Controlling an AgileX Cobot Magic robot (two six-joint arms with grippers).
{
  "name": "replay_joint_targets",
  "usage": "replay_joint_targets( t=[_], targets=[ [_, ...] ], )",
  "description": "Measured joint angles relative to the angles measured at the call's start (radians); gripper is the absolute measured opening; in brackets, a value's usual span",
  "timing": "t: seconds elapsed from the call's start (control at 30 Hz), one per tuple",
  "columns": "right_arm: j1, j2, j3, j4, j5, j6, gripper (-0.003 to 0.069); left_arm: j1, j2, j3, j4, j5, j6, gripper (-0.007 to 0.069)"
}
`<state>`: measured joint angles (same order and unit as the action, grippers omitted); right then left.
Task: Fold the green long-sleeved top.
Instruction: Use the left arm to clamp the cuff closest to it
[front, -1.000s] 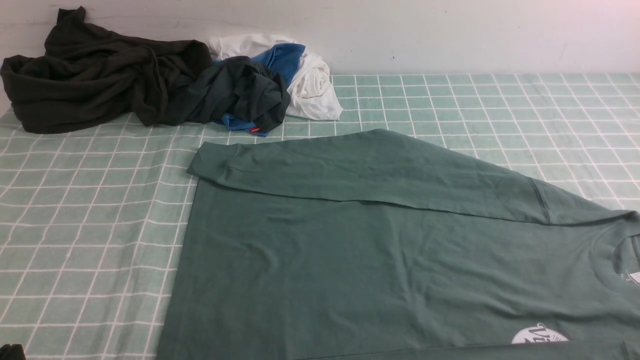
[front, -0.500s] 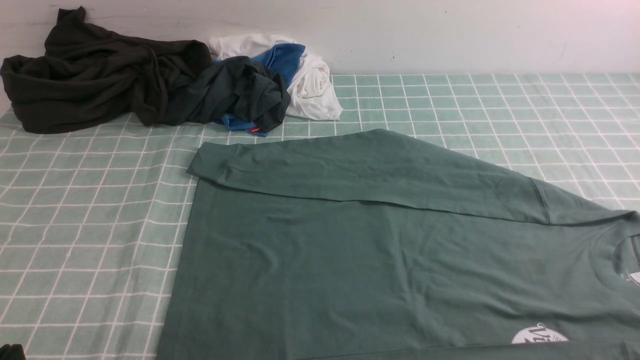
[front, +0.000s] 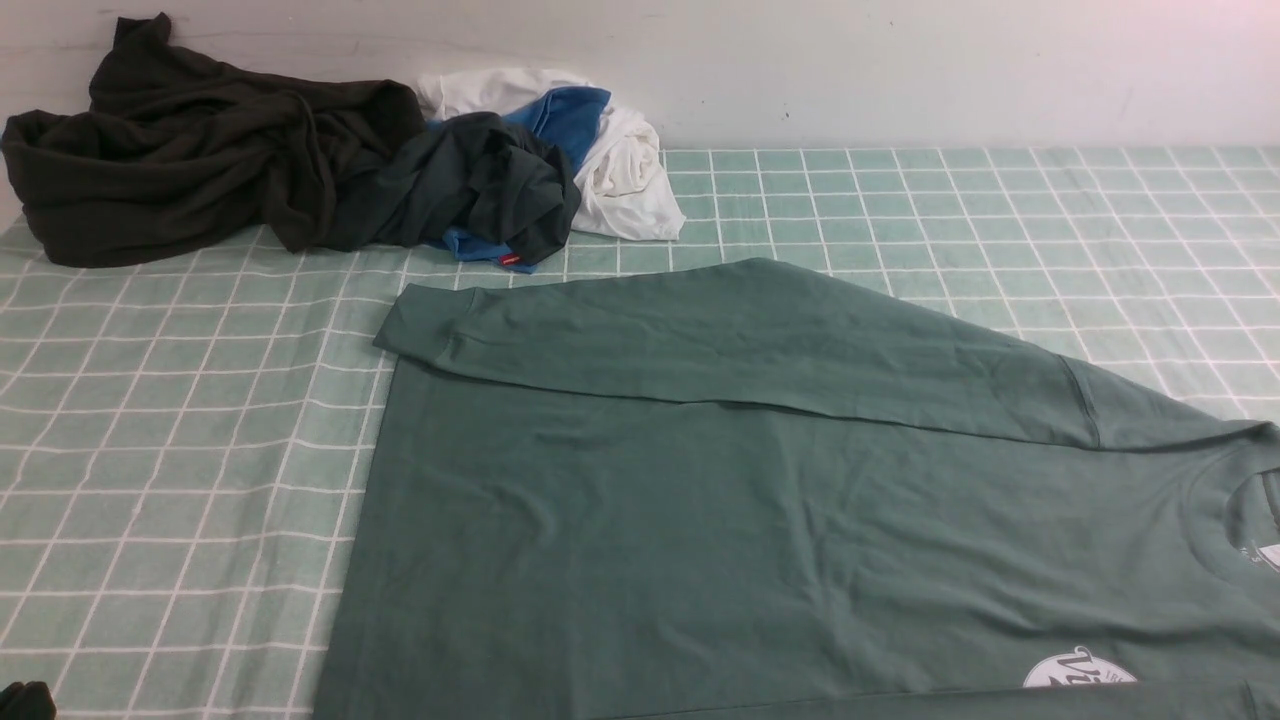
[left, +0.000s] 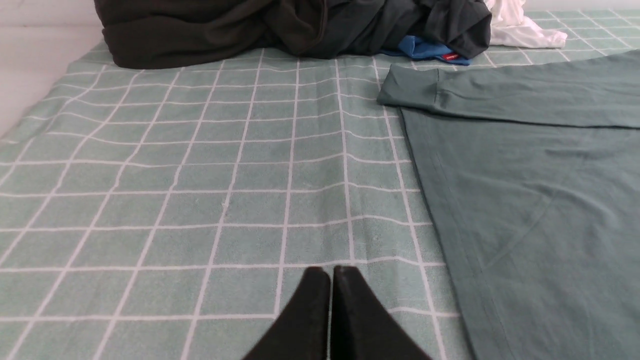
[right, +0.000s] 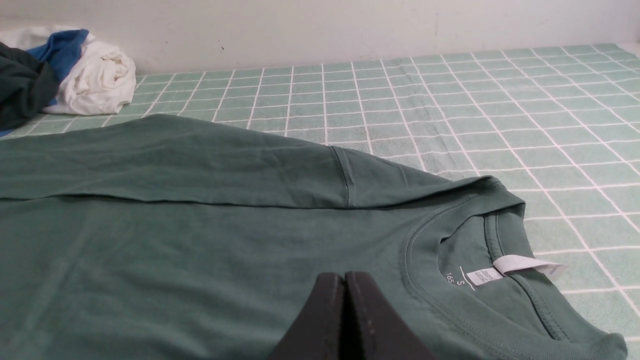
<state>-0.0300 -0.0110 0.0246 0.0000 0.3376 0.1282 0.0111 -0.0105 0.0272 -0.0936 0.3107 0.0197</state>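
The sage-green cotton long-sleeved top (front: 760, 500) lies flat, one sleeve across its body; left end effector (left: 331, 271) and right end effector (right: 345, 276) are closed, empty

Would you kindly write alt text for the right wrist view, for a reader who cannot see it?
A green long-sleeved top lies flat on a checked cloth, one sleeve laid across its body. The right gripper, fingers shut, points at its collar.

Sage-green top (front: 700, 520) with a white oval logo (front: 1080, 668); pale green table (front: 180, 450), white grid; blackish-brown garment (front: 180, 160), blue garment (front: 565, 115), white garment (front: 630, 180).
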Motion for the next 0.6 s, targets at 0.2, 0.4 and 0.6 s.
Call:
replay_joint_targets(
  t=[0.2,0.4,0.6],
  targets=[
    [0.000,0.000,0.000,0.120,-0.042,0.000,-0.0014,0.000,0.000,0.002,-0.337,-0.004,-0.168,-0.0003],
    [0.000,0.000,0.000,0.476,-0.046,0.005,-0.0014,0.000,0.000,0.002,-0.558,-0.025,-0.231,-0.0003],
    [0.000,0.000,0.000,0.962,-0.081,0.006,-0.0014,0.000,0.000,0.002,-0.587,-0.027,-0.231,-0.0003]
  ],
)
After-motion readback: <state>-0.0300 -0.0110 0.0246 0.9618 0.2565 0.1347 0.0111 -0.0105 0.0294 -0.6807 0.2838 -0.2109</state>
